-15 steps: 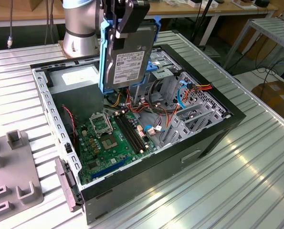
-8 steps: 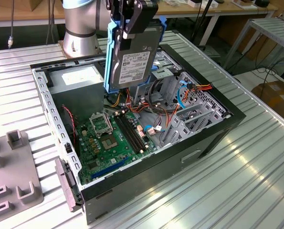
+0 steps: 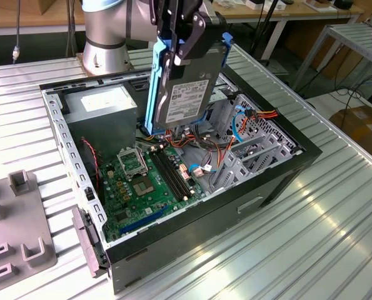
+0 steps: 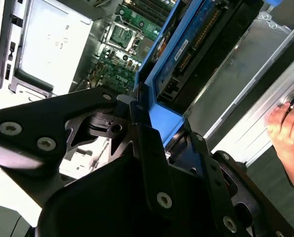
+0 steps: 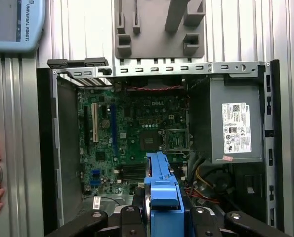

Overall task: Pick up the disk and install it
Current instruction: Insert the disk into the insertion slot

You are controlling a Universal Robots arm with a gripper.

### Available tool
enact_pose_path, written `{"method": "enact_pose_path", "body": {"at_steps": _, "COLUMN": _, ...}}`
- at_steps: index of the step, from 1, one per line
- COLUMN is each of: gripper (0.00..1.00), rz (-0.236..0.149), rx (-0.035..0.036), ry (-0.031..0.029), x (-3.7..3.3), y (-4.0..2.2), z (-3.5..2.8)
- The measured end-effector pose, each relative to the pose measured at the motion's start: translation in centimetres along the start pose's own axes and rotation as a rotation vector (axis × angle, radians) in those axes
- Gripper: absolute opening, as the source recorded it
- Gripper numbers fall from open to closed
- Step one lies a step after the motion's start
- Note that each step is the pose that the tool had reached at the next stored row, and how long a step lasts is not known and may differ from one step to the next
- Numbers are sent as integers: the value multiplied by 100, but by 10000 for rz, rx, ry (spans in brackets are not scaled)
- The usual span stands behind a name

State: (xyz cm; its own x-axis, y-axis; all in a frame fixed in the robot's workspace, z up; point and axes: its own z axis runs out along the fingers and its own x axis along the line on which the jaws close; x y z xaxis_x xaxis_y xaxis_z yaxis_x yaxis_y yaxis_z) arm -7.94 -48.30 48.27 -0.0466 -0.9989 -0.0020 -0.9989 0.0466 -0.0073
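Currently the tool (image 3: 176, 53) is clamped on the upper end of the disk (image 3: 187, 94). The disk hangs directly beneath it, long axis near vertical, over the open computer case (image 3: 261, 187), above the motherboard (image 3: 142, 184) and beside the power supply (image 3: 101, 109).

The disk (image 3: 184, 94), silver-grey, white-labelled, blue-bracketed, hangs on edge above the open computer case (image 3: 236, 209)
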Motion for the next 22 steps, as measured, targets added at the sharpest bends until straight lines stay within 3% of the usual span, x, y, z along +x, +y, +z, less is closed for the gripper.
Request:
{"method": "enact_pose_path", "body": {"at_steps": 1, "gripper": 37, "rz": 0, "rx": -1, "ry": 0, "x": 69, "y": -9, "z": 1}}
{"method": "enact_pose_path", "body": {"at_steps": 5, "gripper": 37, "rz": 0, "rx": -2, "ry": -2, "x": 233, "y": -39, "z": 10}}
{"method": "enact_pose_path", "body": {"at_steps": 10, "gripper": 37, "rz": 0, "rx": -2, "ry": 0, "x": 351, "y": -95, "z": 18}}
{"method": "enact_pose_path", "body": {"at_steps": 17, "gripper": 37, "rz": 0, "rx": -2, "ry": 8, "x": 430, "y": -364, "z": 53}}
{"method": "enact_pose_path", "body": {"at_steps": 22, "gripper": 37, "rz": 0, "rx": -1, "ry": 14, "x": 467, "y": -503, "z": 72}}
